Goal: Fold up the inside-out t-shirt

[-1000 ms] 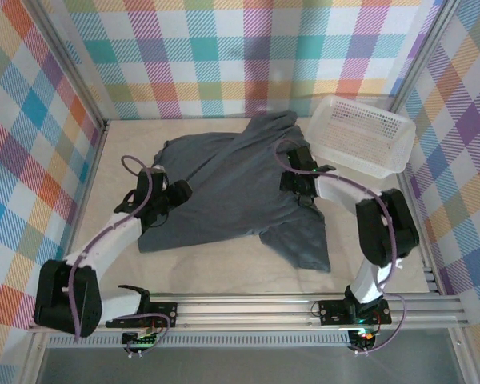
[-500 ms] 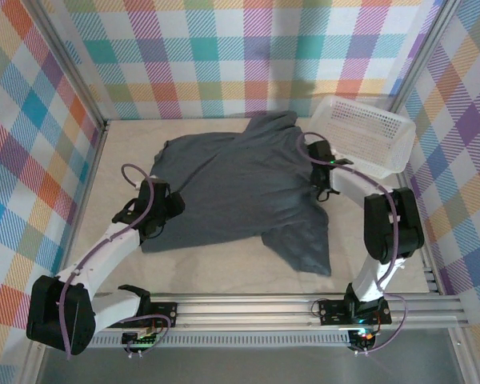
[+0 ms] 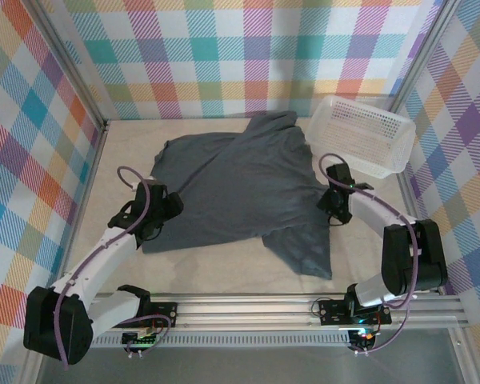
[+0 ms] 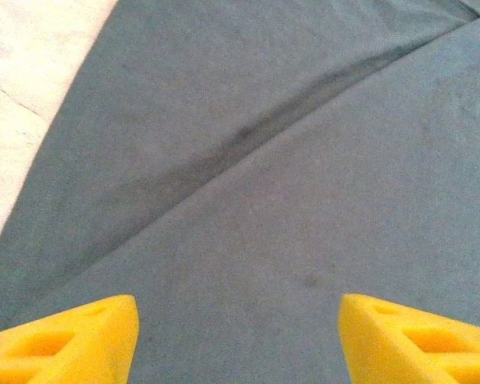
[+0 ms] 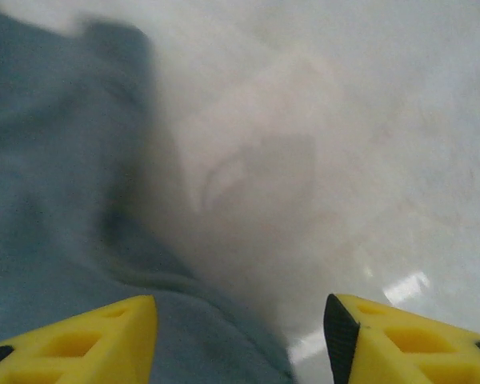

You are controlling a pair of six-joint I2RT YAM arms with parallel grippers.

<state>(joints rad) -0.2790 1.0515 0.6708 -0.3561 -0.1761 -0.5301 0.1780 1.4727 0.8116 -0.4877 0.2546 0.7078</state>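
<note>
Cloth of the dark slate-grey inside-out t-shirt [image 3: 240,188] is lying spread across the pale table [image 3: 224,272], widest left to right, with the left gripper [image 3: 163,210] hanging spread-jawed over its near-left corner and the right gripper [image 3: 336,204], equally spread and empty, hanging at its right edge.

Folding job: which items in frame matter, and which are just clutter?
Job: dark slate-grey cloth t-shirt, spread out; left gripper, open over it; right gripper, open at its right edge.
Lying about: white plastic mesh basket, far right corner.
</note>
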